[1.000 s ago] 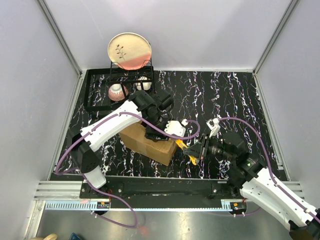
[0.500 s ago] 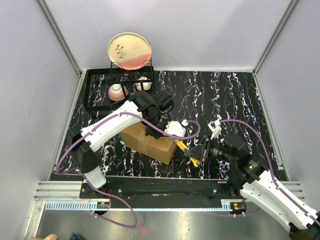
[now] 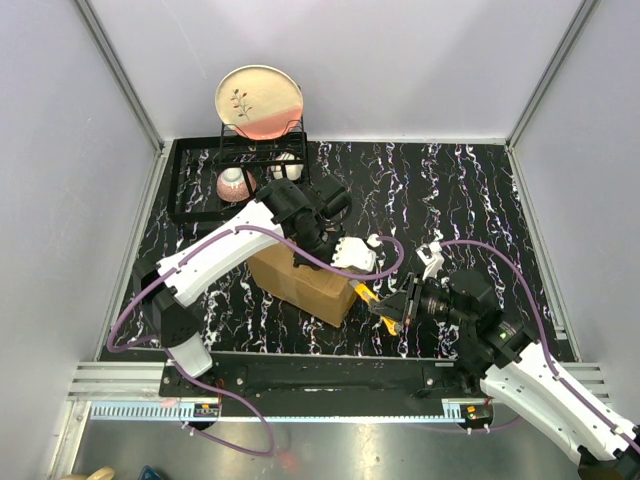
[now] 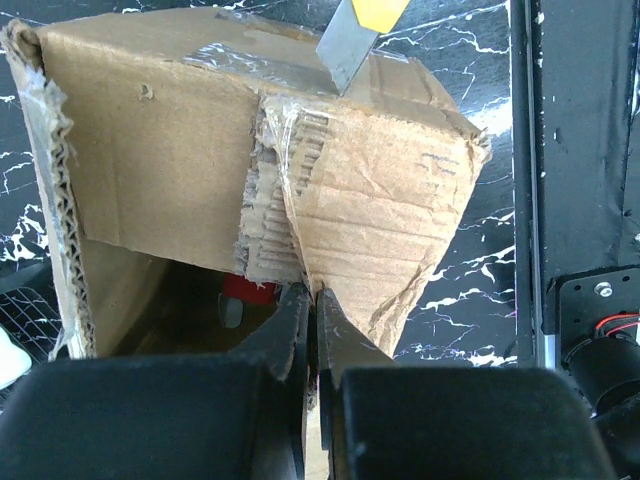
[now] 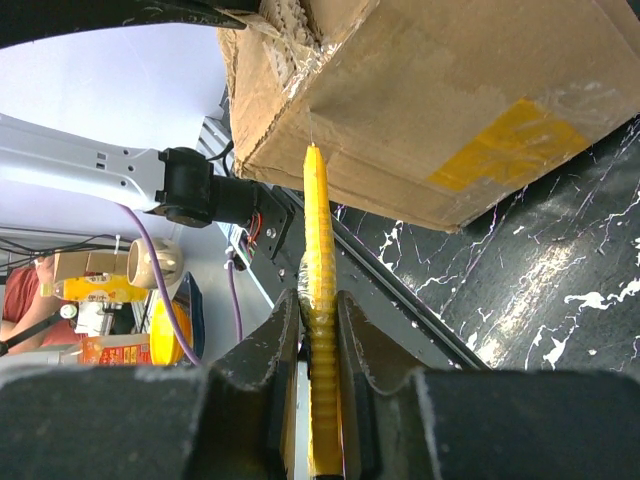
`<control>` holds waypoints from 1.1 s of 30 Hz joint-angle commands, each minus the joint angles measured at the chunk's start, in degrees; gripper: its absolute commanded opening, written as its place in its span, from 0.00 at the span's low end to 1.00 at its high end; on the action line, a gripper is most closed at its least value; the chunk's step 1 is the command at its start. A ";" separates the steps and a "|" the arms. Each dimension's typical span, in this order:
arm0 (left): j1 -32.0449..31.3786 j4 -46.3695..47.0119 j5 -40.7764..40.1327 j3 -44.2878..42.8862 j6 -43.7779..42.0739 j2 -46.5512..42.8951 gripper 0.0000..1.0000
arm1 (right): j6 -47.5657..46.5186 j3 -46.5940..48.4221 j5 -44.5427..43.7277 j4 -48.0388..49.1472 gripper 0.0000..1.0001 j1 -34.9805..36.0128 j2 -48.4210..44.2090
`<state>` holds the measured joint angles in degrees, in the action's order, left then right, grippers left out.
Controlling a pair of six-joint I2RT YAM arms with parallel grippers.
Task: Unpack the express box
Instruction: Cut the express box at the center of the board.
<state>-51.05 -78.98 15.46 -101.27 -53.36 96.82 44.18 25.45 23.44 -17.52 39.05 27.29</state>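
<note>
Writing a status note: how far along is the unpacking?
Done: a flap of the express box is torn open. In hand: the left gripper pinches that flap; the right gripper holds a yellow knife against the tape. Left: a red item sits inside, not yet out.

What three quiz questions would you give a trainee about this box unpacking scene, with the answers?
1. True or false: the right gripper holds a yellow knife at the express box.
2. The left gripper is: A wide open; B shut on the box's torn flap; C clear of the box.
3. Fill in: the item visible inside the box is coloured ___.
Key: 1 true; 2 B; 3 red.
</note>
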 commanded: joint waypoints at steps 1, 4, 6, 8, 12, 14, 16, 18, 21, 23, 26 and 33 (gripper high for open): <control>-1.25 -9.61 0.71 -0.68 1.51 -4.44 0.00 | -0.24 1.09 -0.94 1.08 0.00 0.15 -0.30; -1.51 -9.61 1.06 -0.07 3.00 -4.53 0.00 | -0.15 1.18 -1.82 0.91 0.00 0.24 -0.92; -1.60 -9.61 1.41 0.29 3.26 -5.05 0.00 | 0.03 1.35 -1.82 0.47 0.00 0.15 -1.62; -1.69 -9.61 1.59 0.64 3.18 -5.50 0.00 | 0.29 1.36 -1.47 0.12 0.00 0.24 -2.24; -1.86 -9.61 1.24 1.08 3.53 -5.58 0.00 | 0.20 1.71 -1.29 -1.29 0.00 0.15 -3.12; -1.95 -9.61 0.89 1.34 3.79 -5.50 0.00 | -0.15 2.49 -0.94 -2.08 0.00 0.15 -3.12; -1.95 -9.61 0.88 1.43 3.97 -5.23 0.00 | -0.33 2.93 -1.29 -2.78 0.00 0.15 -3.03; -2.13 -9.61 1.06 1.69 4.06 -5.23 0.00 | -0.41 3.02 -1.29 -2.96 0.00 0.15 -2.94; -2.48 -9.61 0.97 1.78 4.23 -5.23 0.00 | -0.41 3.20 -1.29 -2.87 0.00 0.24 -2.68; -2.65 -9.44 0.88 2.04 4.41 -5.23 0.00 | -0.33 3.55 -1.29 -2.79 0.00 0.15 -2.94; -2.92 -9.09 0.88 2.40 4.85 -5.06 0.00 | -0.41 4.25 -1.38 -3.31 0.00 0.24 -3.47; -3.45 -9.09 1.06 1.52 5.38 -4.88 0.00 | -1.12 4.87 -1.29 -3.66 0.00 0.15 -1.28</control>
<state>-54.02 -78.74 15.57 -98.26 -49.01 94.83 44.14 27.79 23.03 -21.96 39.05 24.84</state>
